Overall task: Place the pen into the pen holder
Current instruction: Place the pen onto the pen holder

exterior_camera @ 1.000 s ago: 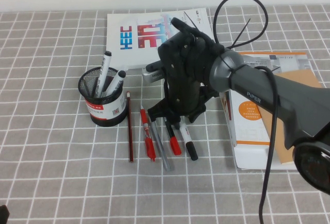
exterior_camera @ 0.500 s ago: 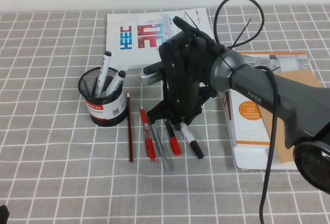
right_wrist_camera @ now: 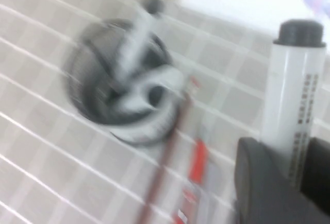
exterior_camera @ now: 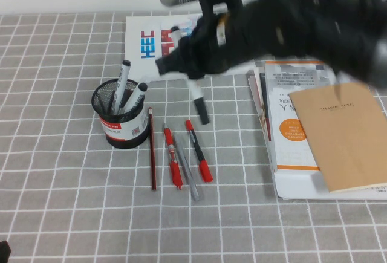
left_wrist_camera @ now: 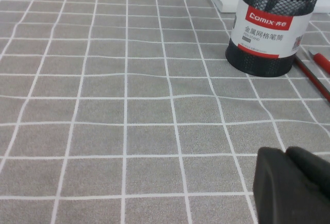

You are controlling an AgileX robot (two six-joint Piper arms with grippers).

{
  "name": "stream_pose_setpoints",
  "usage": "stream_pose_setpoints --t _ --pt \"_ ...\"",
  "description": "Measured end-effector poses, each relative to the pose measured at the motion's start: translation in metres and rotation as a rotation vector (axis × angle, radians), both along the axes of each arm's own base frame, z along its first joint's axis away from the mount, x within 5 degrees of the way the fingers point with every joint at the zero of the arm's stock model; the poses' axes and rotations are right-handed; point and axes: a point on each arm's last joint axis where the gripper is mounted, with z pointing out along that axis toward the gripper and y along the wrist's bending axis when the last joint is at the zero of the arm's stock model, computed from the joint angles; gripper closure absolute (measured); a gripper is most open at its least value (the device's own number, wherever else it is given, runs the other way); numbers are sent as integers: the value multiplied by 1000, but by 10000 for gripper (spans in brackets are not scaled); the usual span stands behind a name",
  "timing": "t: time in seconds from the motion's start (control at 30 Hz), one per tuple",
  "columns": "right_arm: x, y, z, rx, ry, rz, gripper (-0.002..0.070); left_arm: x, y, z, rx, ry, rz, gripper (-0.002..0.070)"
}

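Note:
My right gripper (exterior_camera: 188,74) is raised above the table, just right of the pen holder, and is shut on the pen (exterior_camera: 198,102), a white marker that hangs down with its black end lowest. In the right wrist view the pen (right_wrist_camera: 295,90) stands between my dark fingers (right_wrist_camera: 262,183), with the gripper (right_wrist_camera: 292,163) closed round its barrel. The pen holder (exterior_camera: 121,115), a black mesh cup with a red and white label, stands left of centre and holds two markers (exterior_camera: 124,77). It also shows in the left wrist view (left_wrist_camera: 272,28). My left gripper (left_wrist_camera: 295,187) rests low near the table's front left, shut and empty.
Two red pens (exterior_camera: 173,160), a thin grey pen (exterior_camera: 186,175) and a red pencil (exterior_camera: 152,154) lie on the checked cloth right of the holder. A white printed booklet (exterior_camera: 151,42) lies at the back. A stack of books (exterior_camera: 320,136) lies at the right.
My right gripper has lifted off the row of pens with the marker in it and swung up and back. The marker has left the cloth. The holder and other pens have not moved.

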Motion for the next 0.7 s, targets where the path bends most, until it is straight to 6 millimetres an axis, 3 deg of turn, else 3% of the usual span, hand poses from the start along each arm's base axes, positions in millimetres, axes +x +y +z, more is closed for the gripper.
stream_pose_setpoints --t 0.23,0.4,0.7 --pt "-30 -5 -53 411 -435 112 563 0 0 0 0 0 0 680" --pt "-31 7 -46 595 -685 222 563 0 0 0 0 0 0 680" --pt "2 56 -48 590 -783 340 563 0 0 0 0 0 0 680"
